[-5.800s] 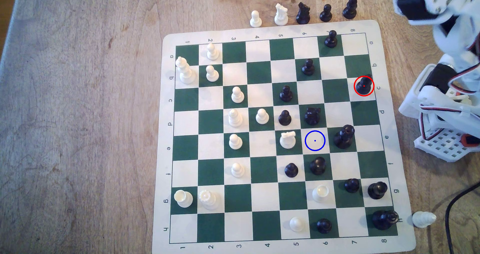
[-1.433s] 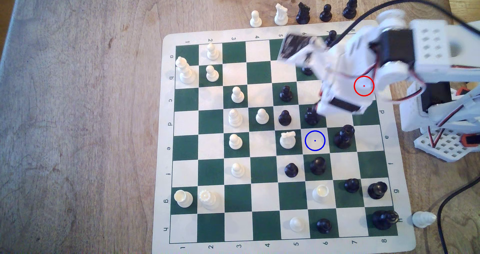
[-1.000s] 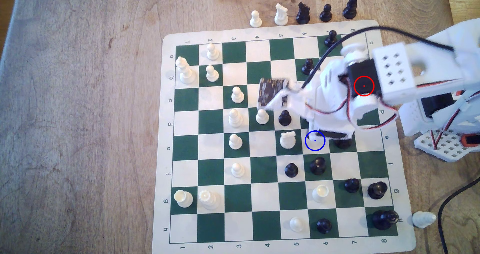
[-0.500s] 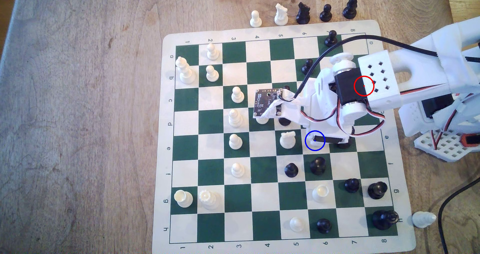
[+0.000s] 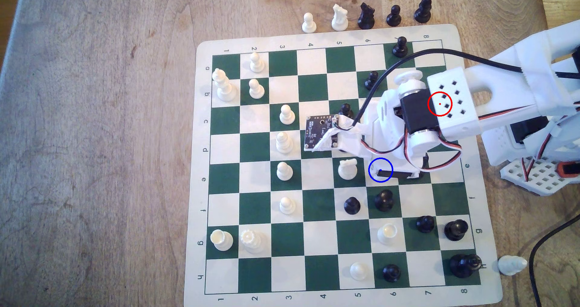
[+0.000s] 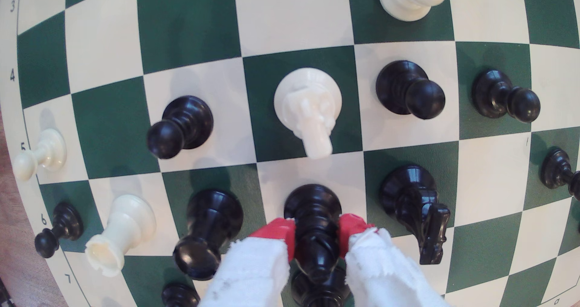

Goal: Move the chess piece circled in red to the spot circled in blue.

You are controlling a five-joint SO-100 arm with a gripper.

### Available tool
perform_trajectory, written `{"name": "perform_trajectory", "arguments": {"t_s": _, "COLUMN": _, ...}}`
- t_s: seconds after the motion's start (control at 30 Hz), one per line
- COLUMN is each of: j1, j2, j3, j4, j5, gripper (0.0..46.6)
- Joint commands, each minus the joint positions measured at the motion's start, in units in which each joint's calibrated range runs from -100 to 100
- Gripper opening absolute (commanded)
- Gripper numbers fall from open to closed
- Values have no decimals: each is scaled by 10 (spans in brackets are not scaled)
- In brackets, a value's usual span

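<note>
In the wrist view the gripper point(image 6: 317, 231) is clamping the chess piece point(image 6: 314, 219), a black bishop, with one red fingertip point(image 6: 277, 233) pressing on each side of its stem just above the round base. The bishop is standing upright, and its base is sitting over a cream square of the chessboard point(image 6: 188, 21); whether the base is touching the square or hanging just above it cannot be told. A white knight point(image 6: 309, 106) is standing on the green square directly beyond the bishop, and a black knight point(image 6: 414, 206) is occupying the green square beside it on one flank, while a black piece with a rounded head point(image 6: 210, 228) is filling the green square on the other flank. In the exterior view the arm point(image 5: 448, 106) is reaching in from the exterior view's right across the chessboard point(image 5: 317, 272), and its white body and black servo are covering much of the spot point(image 5: 375, 176), the cream square carrying the blue ring, so the bishop itself is hidden there. The red ring is lying over the arm's perforated white housing, well apart from the blue ring. The white knight point(image 5: 347, 169) is standing just beside the blue ring toward the exterior view's left.
</note>
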Motion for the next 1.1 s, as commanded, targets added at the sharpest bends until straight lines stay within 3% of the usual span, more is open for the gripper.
{"name": "perform_trajectory", "arguments": {"t_s": 0.0, "j1": 0, "j2": -6, "j3": -49, "j4": -5, "j5": 1, "gripper": 3}}
{"name": "perform_trajectory", "arguments": {"t_s": 0.43, "j1": 3, "j2": -6, "j3": -47, "j4": -6, "j5": 1, "gripper": 4}}
{"name": "perform_trajectory", "arguments": {"t_s": 0.53, "j1": 3, "j2": -6, "j3": -47, "j4": -6, "j5": 1, "gripper": 40}}
{"name": "perform_trajectory", "arguments": {"t_s": 0.6, "j1": 4, "j2": -5, "j3": -47, "j4": -5, "j5": 2, "gripper": 88}}
{"name": "perform_trajectory", "arguments": {"t_s": 0.7, "j1": 5, "j2": -10, "j3": -47, "j4": -3, "j5": 2, "gripper": 117}}
{"name": "perform_trajectory", "arguments": {"t_s": 1.07, "j1": 16, "j2": -64, "j3": -48, "j4": 30, "j5": 8, "gripper": 142}}
